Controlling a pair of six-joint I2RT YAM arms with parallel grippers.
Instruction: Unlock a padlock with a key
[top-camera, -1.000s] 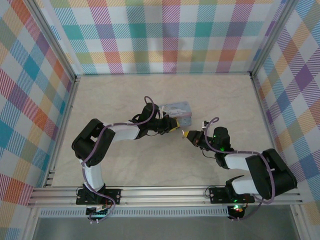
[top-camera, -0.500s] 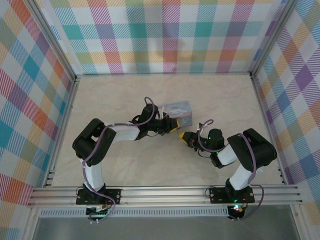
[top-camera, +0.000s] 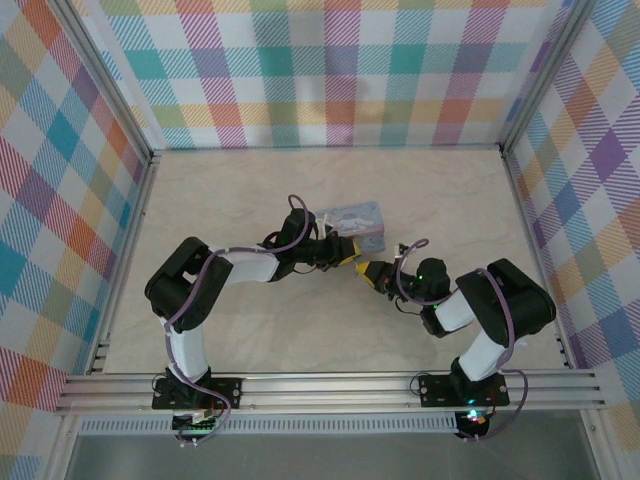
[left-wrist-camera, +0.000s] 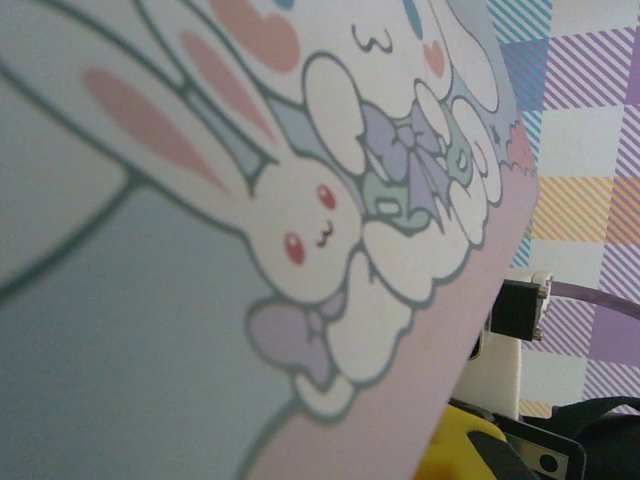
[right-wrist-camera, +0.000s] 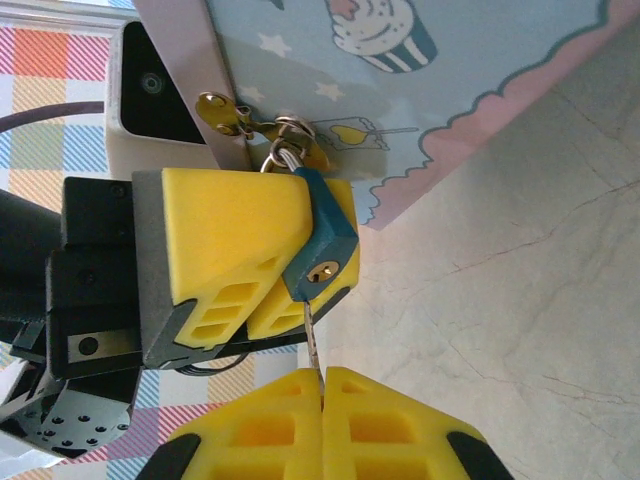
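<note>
1. Since a second ago the right gripper (top-camera: 365, 270) has closed in on the left gripper (top-camera: 347, 258), and the two now stand tip to tip. The right arm's elbow has folded up behind it.
2. The right gripper's yellow fingers (right-wrist-camera: 270, 425) are pressed together on the key (right-wrist-camera: 313, 340). Its thin metal blade sticks straight out ahead of their tips.
3. The padlock (right-wrist-camera: 322, 240), small and dark blue, sits directly ahead of the right fingertips, at the far end of the blade.
4. The left gripper's yellow fingers (right-wrist-camera: 230, 250) are clamped on the padlock from both sides.
5. The padlock's long axis lies nearly in line with the key. Its keyhole (right-wrist-camera: 322, 270) end points back toward the right gripper, and its shackle (right-wrist-camera: 285, 155) end points away.
6. The shackle is looped through the brass hasp (right-wrist-camera: 225, 110) on the pale blue cartoon-printed tin (right-wrist-camera: 420, 90), beyond the left gripper's fingers.
7. The blade tip reaches the padlock's near edge just beside the keyhole. Whether it has gone in cannot be told.
8. The tin's printed lid fills most of the left wrist view, close against the camera.
9. The tin rests on the marbled table (right-wrist-camera: 520, 300), just beyond both grippers in the top view.
</note>
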